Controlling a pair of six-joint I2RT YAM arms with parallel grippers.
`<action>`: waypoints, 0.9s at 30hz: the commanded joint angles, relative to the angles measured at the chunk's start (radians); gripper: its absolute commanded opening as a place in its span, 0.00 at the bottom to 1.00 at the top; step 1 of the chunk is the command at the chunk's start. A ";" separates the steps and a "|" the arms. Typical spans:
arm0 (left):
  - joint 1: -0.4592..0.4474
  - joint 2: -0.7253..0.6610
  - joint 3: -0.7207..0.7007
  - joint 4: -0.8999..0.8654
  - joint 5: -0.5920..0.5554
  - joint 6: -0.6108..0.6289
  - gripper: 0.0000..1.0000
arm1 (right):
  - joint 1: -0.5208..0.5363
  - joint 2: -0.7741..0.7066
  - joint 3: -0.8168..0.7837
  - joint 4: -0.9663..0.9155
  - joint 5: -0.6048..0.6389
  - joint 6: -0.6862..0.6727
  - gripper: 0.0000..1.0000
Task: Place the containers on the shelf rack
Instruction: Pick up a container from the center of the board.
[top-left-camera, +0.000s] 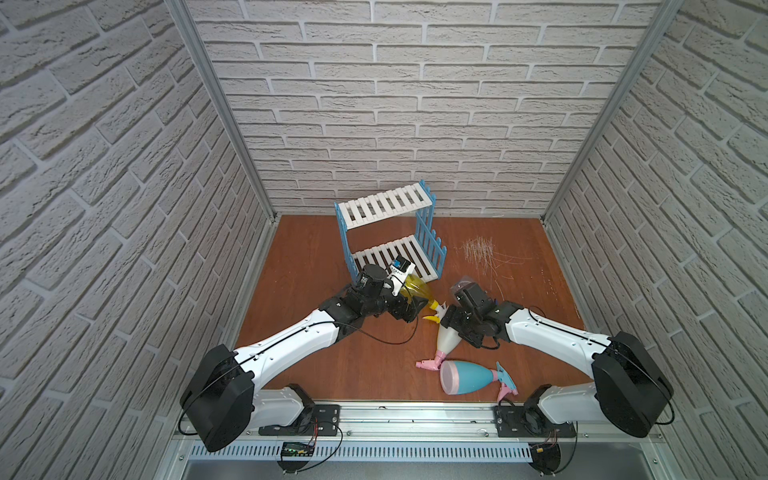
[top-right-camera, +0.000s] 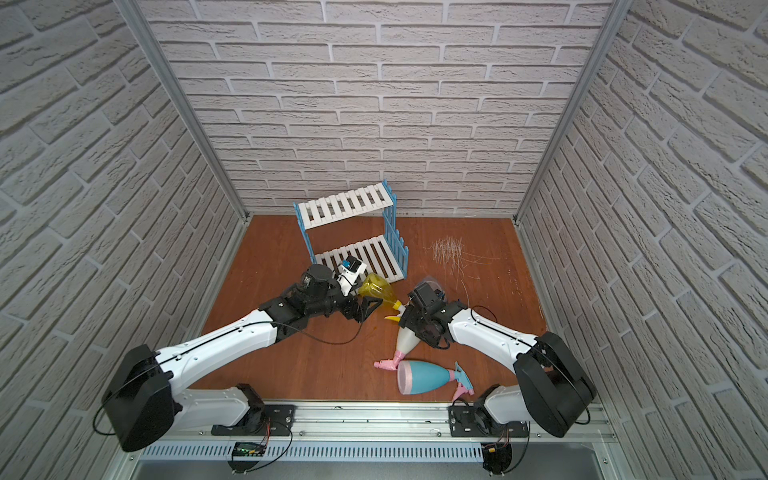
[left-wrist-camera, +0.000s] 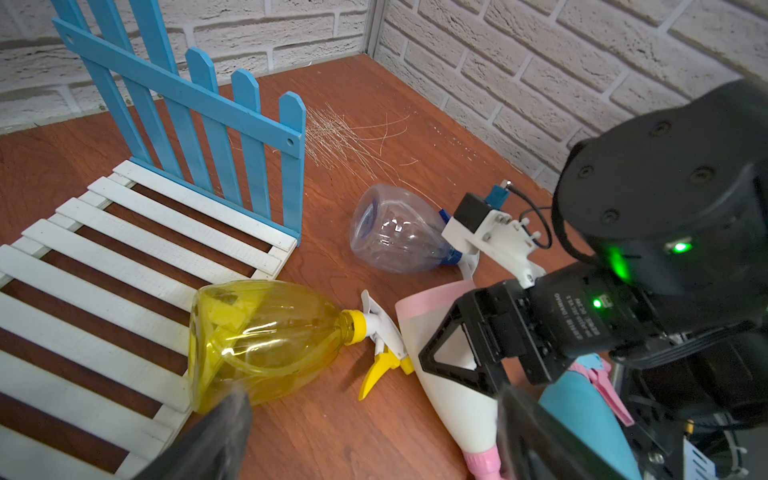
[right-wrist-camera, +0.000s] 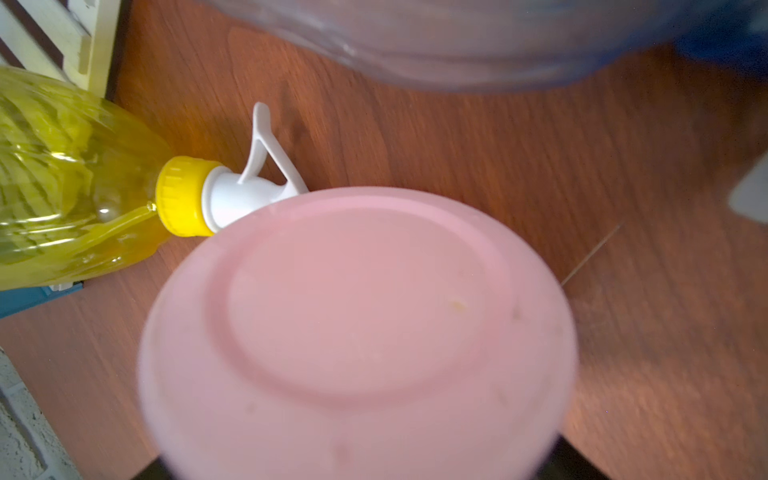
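Observation:
Four containers lie on their sides on the brown floor in front of the shelf rack. The yellow bottle rests against the rack's lower shelf edge. My left gripper hangs open just beside it, holding nothing. The cream-white bottle lies between the fingers of my right gripper; I cannot see whether they press on it. The clear bottle and the teal bottle lie apart.
Both rack shelves carry nothing. Loose pale strands lie on the floor to the right of the rack. Brick-pattern walls close in three sides, and a metal rail with the arm bases runs along the front.

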 joint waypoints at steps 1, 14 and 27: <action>-0.005 -0.025 -0.020 0.069 0.001 -0.089 0.98 | -0.007 -0.025 -0.024 0.014 -0.008 -0.006 0.79; 0.101 -0.142 -0.064 -0.081 0.225 -0.445 0.98 | -0.058 -0.199 0.100 -0.024 -0.108 0.043 0.75; 0.151 -0.074 -0.058 -0.143 0.521 -0.572 0.96 | -0.083 -0.117 0.195 0.126 -0.251 0.098 0.75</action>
